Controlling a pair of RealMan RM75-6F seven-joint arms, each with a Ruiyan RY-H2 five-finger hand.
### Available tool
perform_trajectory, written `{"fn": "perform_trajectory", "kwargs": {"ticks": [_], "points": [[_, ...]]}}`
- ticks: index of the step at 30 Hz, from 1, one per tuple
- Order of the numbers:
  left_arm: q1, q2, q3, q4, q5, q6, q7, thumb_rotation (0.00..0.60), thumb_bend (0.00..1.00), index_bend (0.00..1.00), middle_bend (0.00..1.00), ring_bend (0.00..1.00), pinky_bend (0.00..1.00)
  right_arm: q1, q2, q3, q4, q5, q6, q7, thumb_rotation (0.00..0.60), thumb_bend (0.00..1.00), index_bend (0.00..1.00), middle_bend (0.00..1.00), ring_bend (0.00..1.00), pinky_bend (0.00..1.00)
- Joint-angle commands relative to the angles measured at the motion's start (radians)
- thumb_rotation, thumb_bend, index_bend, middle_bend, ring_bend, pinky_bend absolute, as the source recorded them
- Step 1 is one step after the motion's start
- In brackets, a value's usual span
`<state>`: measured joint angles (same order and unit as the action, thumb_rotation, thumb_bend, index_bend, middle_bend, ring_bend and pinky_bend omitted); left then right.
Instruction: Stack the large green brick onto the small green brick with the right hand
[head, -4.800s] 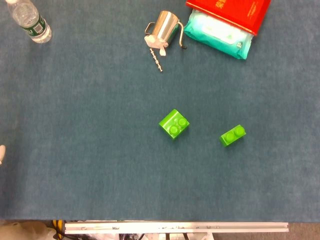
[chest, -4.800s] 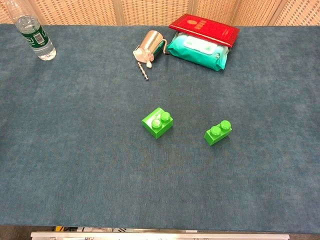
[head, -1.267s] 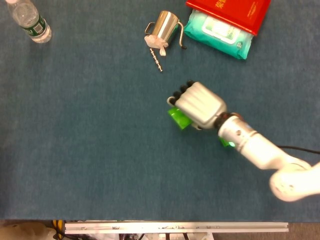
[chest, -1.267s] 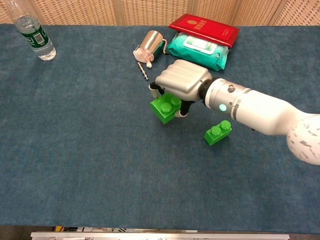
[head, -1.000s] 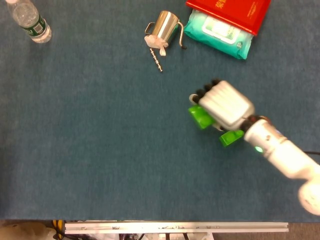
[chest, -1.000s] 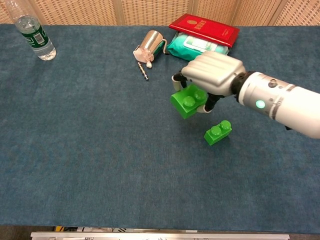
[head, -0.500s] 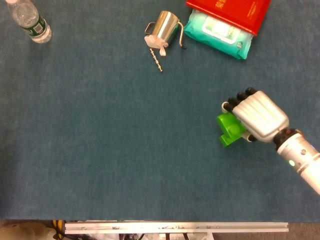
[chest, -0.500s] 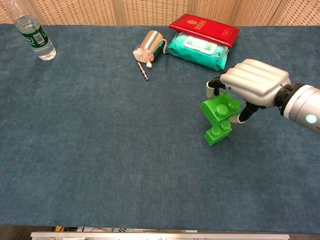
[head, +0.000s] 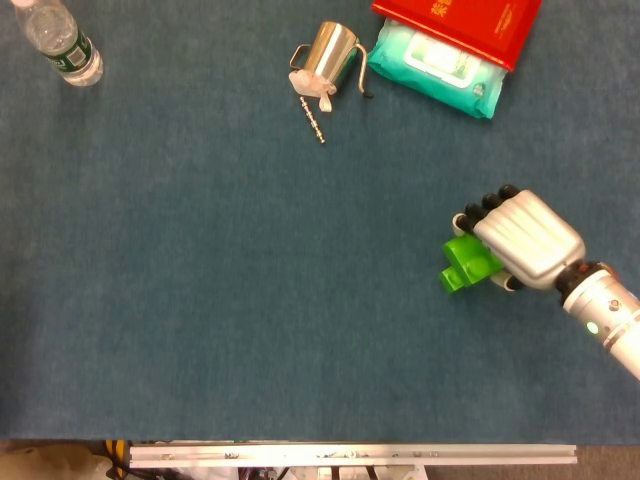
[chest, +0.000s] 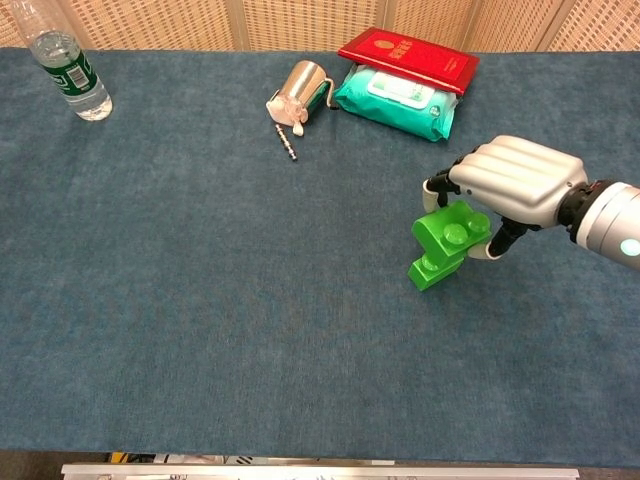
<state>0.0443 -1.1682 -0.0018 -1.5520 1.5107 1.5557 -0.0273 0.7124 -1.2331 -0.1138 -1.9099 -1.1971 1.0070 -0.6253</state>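
My right hand (head: 525, 240) (chest: 515, 180) grips the large green brick (chest: 450, 233) (head: 469, 255) at the right of the table. That brick sits over the small green brick (chest: 427, 271) (head: 452, 280), covering its far end and seeming to touch it. Only the small brick's near-left end shows from under the large one. My left hand is in neither view.
A metal cup (chest: 300, 87) with a beaded chain lies at the back middle. Next to it are a teal wipes pack (chest: 393, 100) and a red booklet (chest: 408, 59). A water bottle (chest: 68, 62) stands at the back left. The blue cloth (chest: 200, 300) covers the table.
My right hand carried the large green brick rightward from the table's middle and lowered it onto the small green brick. The small brick has stayed where it was.
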Motion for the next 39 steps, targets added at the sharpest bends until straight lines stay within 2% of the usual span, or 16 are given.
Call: {"fn": "perform_trajectory", "kwargs": {"ticks": [1, 39], "points": [[0.000, 0.000, 0.000, 0.000, 0.000, 0.001, 0.000, 0.600, 0.28, 0.17, 0.18, 0.18, 0.12, -0.003, -0.005, 0.004, 0.007, 0.000, -0.008, 0.004, 0.600, 0.26, 0.58, 0.48, 0.35, 0.33], [0.005, -0.005, -0.002, 0.019, -0.007, 0.006, -0.022, 0.600, 0.28, 0.17, 0.18, 0.18, 0.12, -0.019, -0.035, 0.032, 0.014, 0.028, -0.043, -0.062, 0.600, 0.26, 0.59, 0.48, 0.35, 0.33]]}}
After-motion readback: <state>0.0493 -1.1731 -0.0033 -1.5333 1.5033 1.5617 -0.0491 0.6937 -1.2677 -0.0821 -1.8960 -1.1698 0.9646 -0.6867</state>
